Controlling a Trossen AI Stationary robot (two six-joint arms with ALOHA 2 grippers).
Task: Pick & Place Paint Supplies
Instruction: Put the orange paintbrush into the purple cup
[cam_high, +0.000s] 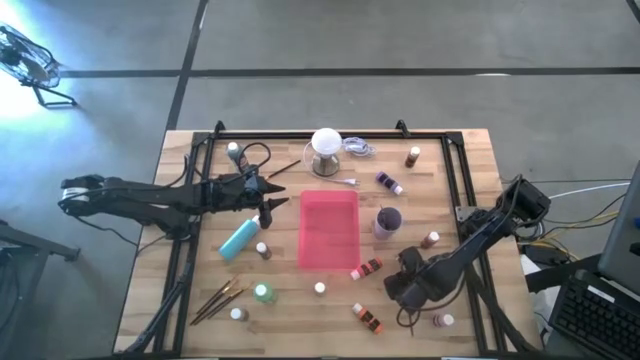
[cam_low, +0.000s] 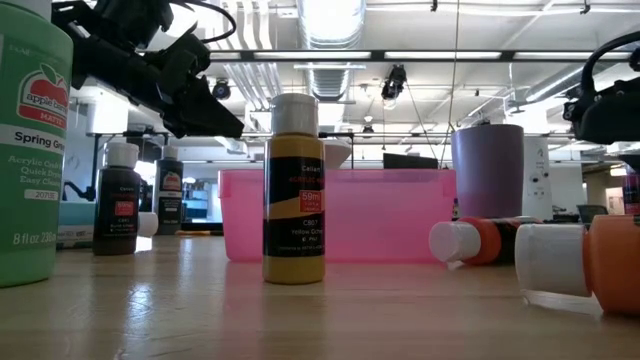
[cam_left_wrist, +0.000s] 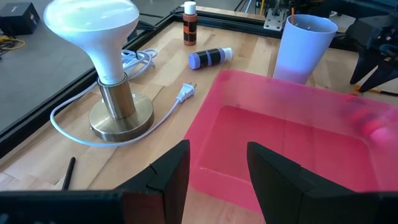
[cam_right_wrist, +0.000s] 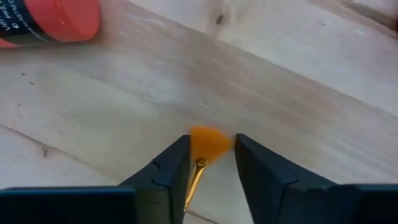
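Reading from the left of the worktop (cam_high: 470, 150), almost nothing looks sorted yet. A cluster of brown-handled brushes (cam_high: 218, 298) lies near the front left corner, with a green bottle (cam_high: 263, 293) and a small white-capped bottle (cam_high: 238, 314) just beside them. The larger teal bottle (cam_high: 238, 240) lies tilted on its side a little further back, close to the left tool (cam_high: 268, 198). The pink tray (cam_high: 328, 228) in the middle shows no supplies inside it in the high view or the left wrist view. Behind it stands the ball-topped stand (cam_high: 325, 150). To the right of the tray are a purple cup (cam_high: 387, 221), a purple bottle (cam_high: 389, 183), two brown bottles (cam_high: 413, 157) (cam_high: 430, 240), and orange bottles lying flat (cam_high: 367, 318). So the bulk of the job appears to be left.

The left arm reaches in low from the left edge, stretched almost straight across, its tool hanging above the wood just left of the tray with the fingers (cam_left_wrist: 171, 177) parted and nothing between them.

The right arm folds in from the right edge and bends down toward the front right of the worktop. Its tool (cam_right_wrist: 210, 163) points at the wood, the jaws standing narrowly apart on either side of an orange-tipped brush (cam_right_wrist: 205, 149); whether they already pinch it I cannot tell
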